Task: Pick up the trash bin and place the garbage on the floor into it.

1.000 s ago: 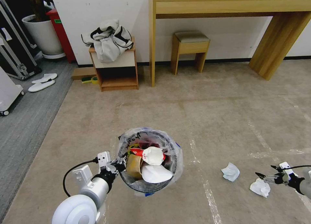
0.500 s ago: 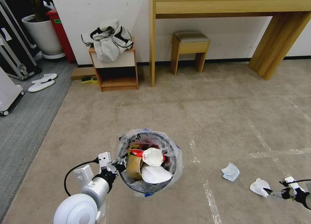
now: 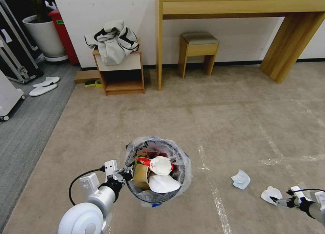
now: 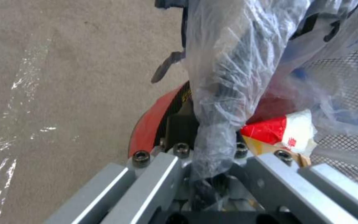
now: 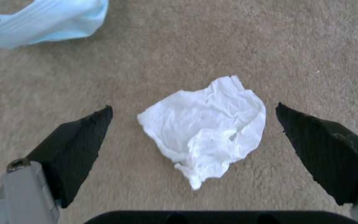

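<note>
The trash bin, small, red and lined with a crinkled clear bag, hangs low over the beige floor. My left gripper is shut on its near-left rim; in the left wrist view the left gripper pinches rim and bag beside the red wall. Inside lie a brown paper bag, a red-and-white wrapper and a white oval piece. My right gripper is open, low by a crumpled white tissue. That tissue lies on the carpet between the fingers.
A pale blue crumpled piece lies left of the tissue. Far off stand a small wooden cabinet with clothes on it, a stool and a long desk. White slippers lie on grey carpet at left.
My right gripper has sunk toward the floor and now straddles the white tissue. The bin in my left gripper has come slightly nearer to me.
</note>
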Controlling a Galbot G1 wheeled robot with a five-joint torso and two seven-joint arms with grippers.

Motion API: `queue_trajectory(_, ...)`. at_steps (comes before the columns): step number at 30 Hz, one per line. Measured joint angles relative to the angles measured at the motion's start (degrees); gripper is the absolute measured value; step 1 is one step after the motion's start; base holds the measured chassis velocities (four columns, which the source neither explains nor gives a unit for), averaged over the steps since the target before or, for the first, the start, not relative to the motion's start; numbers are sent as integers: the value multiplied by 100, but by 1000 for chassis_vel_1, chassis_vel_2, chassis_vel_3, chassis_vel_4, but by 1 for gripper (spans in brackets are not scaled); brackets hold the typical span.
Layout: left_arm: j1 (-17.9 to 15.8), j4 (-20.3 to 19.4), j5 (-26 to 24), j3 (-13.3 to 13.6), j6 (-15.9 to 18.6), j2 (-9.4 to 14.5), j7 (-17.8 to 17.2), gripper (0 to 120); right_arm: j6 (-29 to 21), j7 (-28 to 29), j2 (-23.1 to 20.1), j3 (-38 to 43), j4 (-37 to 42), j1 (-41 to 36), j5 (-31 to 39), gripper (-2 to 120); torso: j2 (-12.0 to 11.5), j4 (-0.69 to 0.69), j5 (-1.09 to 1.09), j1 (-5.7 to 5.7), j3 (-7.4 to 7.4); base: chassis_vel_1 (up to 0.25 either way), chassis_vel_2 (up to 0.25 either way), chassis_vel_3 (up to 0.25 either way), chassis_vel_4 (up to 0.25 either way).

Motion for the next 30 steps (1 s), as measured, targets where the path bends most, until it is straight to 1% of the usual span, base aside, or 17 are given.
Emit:
queue_trajectory(5,-13,35,4,18,-4,-2,1,1,-25,125,65,-24,-80,78,9,100,0,-4,-1,0,0,0,0,0,0)
queue_trajectory(8,-28,55,8,16,-14,-9,1,1,-62,260,130,-38,-143,116,9,100,0,-2,0,0,0,0,0,0,0)
queue_trajectory(14,-39,71,4,7,-21,-5,1,1,-186,571,218,-46,-278,151,-3,100,0,-4,0,0,0,0,0,0,0)
queue_trajectory(18,-59,91,-1,6,-27,7,6,1,-259,725,305,-64,-390,216,24,100,0,-2,0,0,0,0,0,0,0)
queue_trajectory(27,-98,121,-41,6,-31,30,9,1,-275,884,467,-104,-569,429,-142,100,0,-1,0,0,0,0,0,0,0)
queue_trajectory(30,-94,128,-43,1,-35,35,16,1,-275,919,497,-115,-628,476,-143,100,0,-3,0,0,0,0,0,0,0)
